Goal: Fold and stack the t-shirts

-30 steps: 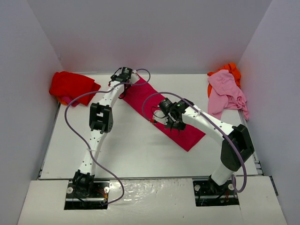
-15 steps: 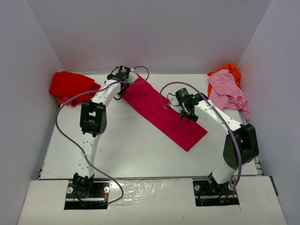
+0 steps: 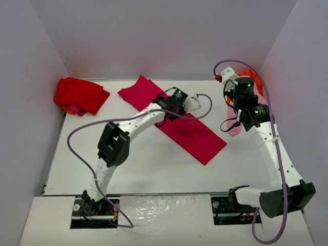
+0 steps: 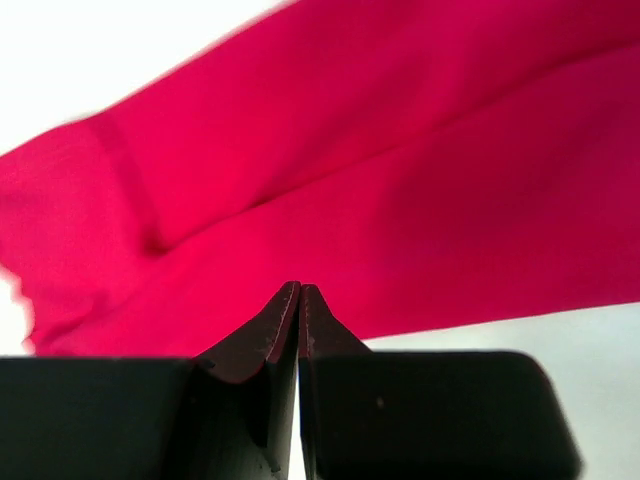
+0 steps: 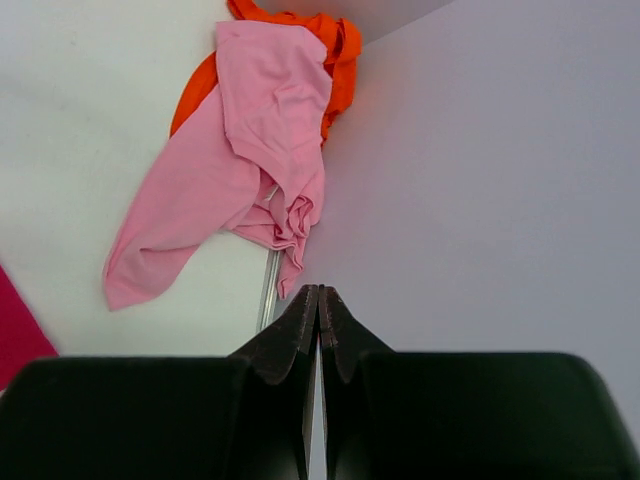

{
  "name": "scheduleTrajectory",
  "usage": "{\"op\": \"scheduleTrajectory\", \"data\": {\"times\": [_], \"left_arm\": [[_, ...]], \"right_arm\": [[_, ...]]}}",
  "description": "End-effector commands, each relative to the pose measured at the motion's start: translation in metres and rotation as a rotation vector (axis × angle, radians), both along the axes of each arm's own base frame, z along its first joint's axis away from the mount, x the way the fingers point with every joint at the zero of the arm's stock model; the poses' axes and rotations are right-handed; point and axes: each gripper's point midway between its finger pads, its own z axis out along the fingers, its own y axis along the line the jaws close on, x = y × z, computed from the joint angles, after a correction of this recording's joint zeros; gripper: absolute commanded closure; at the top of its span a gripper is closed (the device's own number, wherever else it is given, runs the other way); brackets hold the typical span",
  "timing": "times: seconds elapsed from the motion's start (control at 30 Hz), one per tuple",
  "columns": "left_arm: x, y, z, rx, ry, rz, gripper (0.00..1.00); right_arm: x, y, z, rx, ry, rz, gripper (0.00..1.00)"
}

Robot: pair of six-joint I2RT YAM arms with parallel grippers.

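Both pairs pressed together, empty: left fingers [image 4: 278,322], right fingers [image 5: 292,330]. Crimson t-shirt [image 3: 190,135] mid-fold, long strip; next pinch an end, fold over.

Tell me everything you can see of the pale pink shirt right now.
The pale pink shirt is soft cloth, unfolded and crumpled, bunched along one edge, one flat end trailing out. It lies in the far right corner against the wall, partly over the orange shirt. The right gripper hangs near it, jaws shut, holding nothing.
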Motion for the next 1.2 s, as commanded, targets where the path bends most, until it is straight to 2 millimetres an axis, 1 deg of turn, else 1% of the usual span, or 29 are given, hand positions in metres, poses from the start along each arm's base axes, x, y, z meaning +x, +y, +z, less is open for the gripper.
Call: {"op": "scheduleTrajectory", "data": {"times": [0.0,0.03,0.07,0.17,0.23,0.37,0.43,0.5,0.63,0.7,0.8,0.83,0.87,0.9,0.97,1.0,1.07,1.17], "left_arm": [[-0.017,-0.042,-0.009,-0.079,0.08,-0.05,1.0],[-0.021,-0.053,-0.015,-0.085,0.098,-0.062,1.0],[-0.022,-0.06,-0.016,-0.093,0.104,-0.064,1.0],[-0.031,-0.078,-0.027,-0.093,0.121,-0.08,1.0],[-0.041,-0.088,-0.04,-0.08,0.147,-0.1,1.0],[-0.057,-0.1,-0.058,-0.058,0.198,-0.147,1.0],[-0.066,-0.102,-0.067,-0.042,0.24,-0.172,1.0],[-0.083,-0.101,-0.078,-0.013,0.292,-0.222,1.0],[-0.112,-0.075,-0.099,0.064,0.385,-0.276,1.0],[-0.128,-0.061,-0.099,0.08,0.415,-0.303,1.0],[-0.15,-0.035,-0.113,0.138,0.474,-0.322,1.0],[-0.16,-0.022,-0.121,0.169,0.507,-0.318,1.0],[-0.164,-0.012,-0.12,0.18,0.518,-0.311,1.0],[-0.167,-0.005,-0.118,0.183,0.522,-0.307,1.0],[-0.174,0.019,-0.122,0.209,0.533,-0.296,1.0],[-0.174,0.033,-0.124,0.24,0.52,-0.285,1.0],[-0.171,0.057,-0.124,0.271,0.51,-0.256,1.0],[-0.167,0.084,-0.117,0.258,0.549,-0.211,1.0]], "right_arm": [[0.004,-0.014,0.017,0.009,-0.1,-0.084,0.98],[0.003,-0.014,0.014,0.009,-0.097,-0.087,0.98],[0.002,-0.014,0.011,0.009,-0.09,-0.084,0.97],[0.001,-0.015,-0.003,0.008,-0.06,-0.086,0.98],[0.0,-0.015,-0.008,0.01,-0.052,-0.09,0.98],[-0.001,-0.017,-0.014,0.001,-0.035,-0.096,0.98],[-0.002,-0.018,-0.016,-0.001,-0.031,-0.098,0.98],[-0.004,-0.019,-0.017,-0.011,-0.027,-0.095,0.97],[-0.007,-0.022,-0.015,-0.028,-0.028,-0.101,0.96],[-0.007,-0.02,-0.016,-0.027,-0.027,-0.09,0.95],[-0.004,-0.018,-0.018,-0.019,-0.019,-0.08,0.95],[-0.002,-0.017,-0.019,-0.014,-0.018,-0.08,0.95],[-0.001,-0.017,-0.02,-0.011,-0.017,-0.08,0.95],[0.0,-0.015,-0.022,-0.007,-0.012,-0.074,0.95],[0.001,-0.013,-0.025,-0.002,-0.005,-0.065,0.95],[0.001,-0.013,-0.027,-0.001,0.0,-0.063,0.95],[0.002,-0.01,-0.03,0.014,0.003,-0.056,0.95],[0.002,-0.007,-0.033,0.015,0.008,-0.046,0.95]]}}
